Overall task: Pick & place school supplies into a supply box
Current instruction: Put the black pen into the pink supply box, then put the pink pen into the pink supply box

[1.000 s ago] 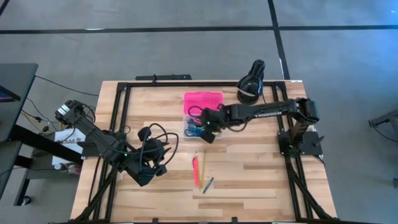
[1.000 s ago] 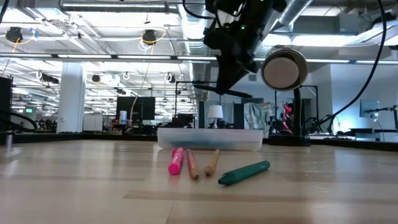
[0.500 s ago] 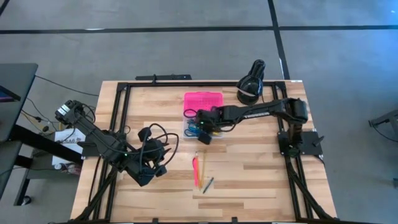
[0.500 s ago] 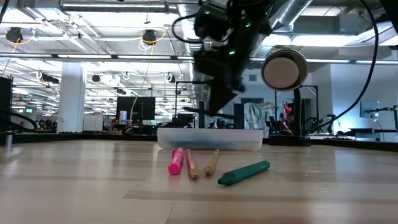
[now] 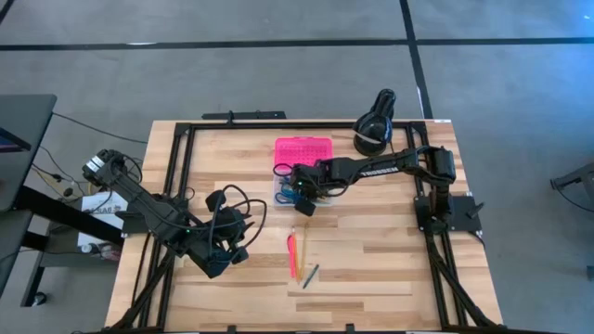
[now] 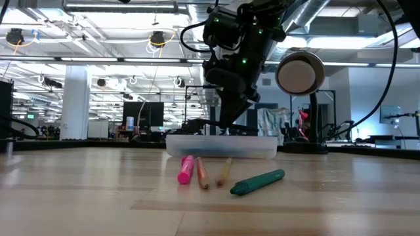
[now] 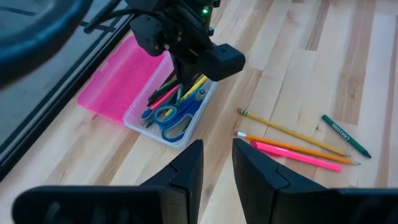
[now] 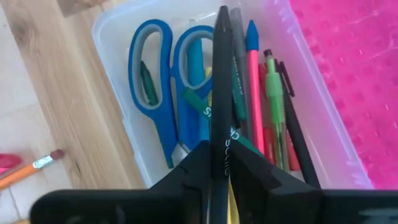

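supply box (image 5: 295, 181) crowded — right tool (image 8: 221, 163) over it, clasping black pen (image 8: 221, 81).

Bright, even light is falling on the wooden table (image 5: 371, 250) from above, and the shadows under the arms are staying soft and small. In the low view, long ceiling lamps (image 6: 131, 60) are glowing far back in the room, and the near tabletop is looking a little blurry. The close-up wrist view is looking soft near the dark fingers (image 8: 186, 177). Only the ceiling lamps are shining too hard.
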